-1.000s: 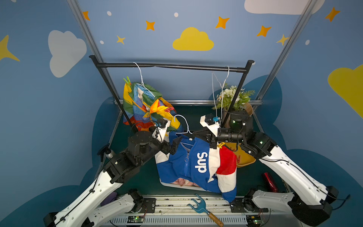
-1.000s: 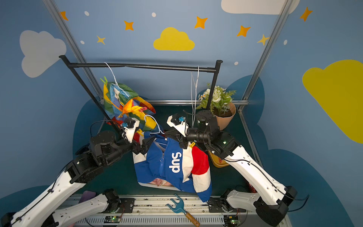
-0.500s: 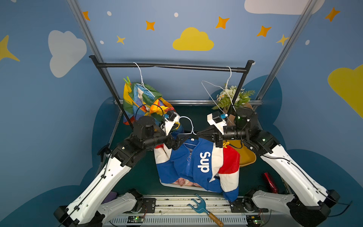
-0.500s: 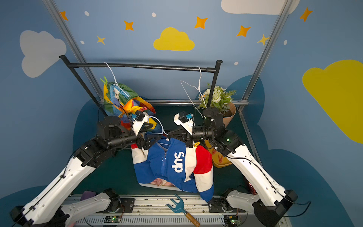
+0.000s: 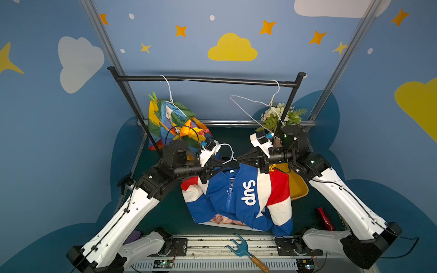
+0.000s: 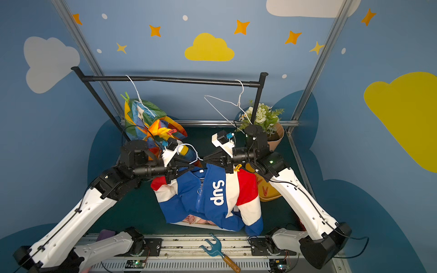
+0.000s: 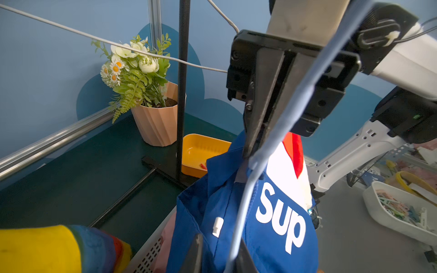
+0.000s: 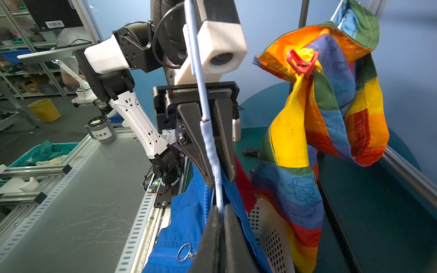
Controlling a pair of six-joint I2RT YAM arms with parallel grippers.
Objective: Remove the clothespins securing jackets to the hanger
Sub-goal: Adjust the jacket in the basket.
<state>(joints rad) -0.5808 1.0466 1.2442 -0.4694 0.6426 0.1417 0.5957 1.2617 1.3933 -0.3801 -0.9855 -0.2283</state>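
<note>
A blue, white and red jacket (image 5: 236, 196) hangs on a pale blue hanger (image 8: 208, 141), off the rail. My right gripper (image 8: 221, 209) is shut on the hanger wire, and its tips show in both top views (image 5: 238, 158) (image 6: 204, 158). From the opposite side, my left gripper (image 7: 220, 257) (image 5: 222, 165) has closed on the hanger and the blue collar. A yellow clothespin (image 5: 272, 168) (image 6: 237, 168) sits on the jacket's shoulder by the right gripper. On the rail hangs the rainbow jacket (image 5: 170, 118), pinned by a green clothespin (image 5: 153, 97) and a red one (image 8: 301, 62).
The black rail (image 5: 203, 79) also carries a bare white hanger (image 5: 250, 101). A potted plant (image 7: 151, 113) and a yellow tray (image 7: 201, 151) holding a red clothespin (image 7: 203, 166) stand at the back right. Pink cloth (image 5: 222, 219) lies in a white basket (image 8: 272, 236) under the jacket.
My left arm reached right to the hanger, and its jaws closed from wide open. The right gripper kept its hold. The bare white hanger swung on the rail.
</note>
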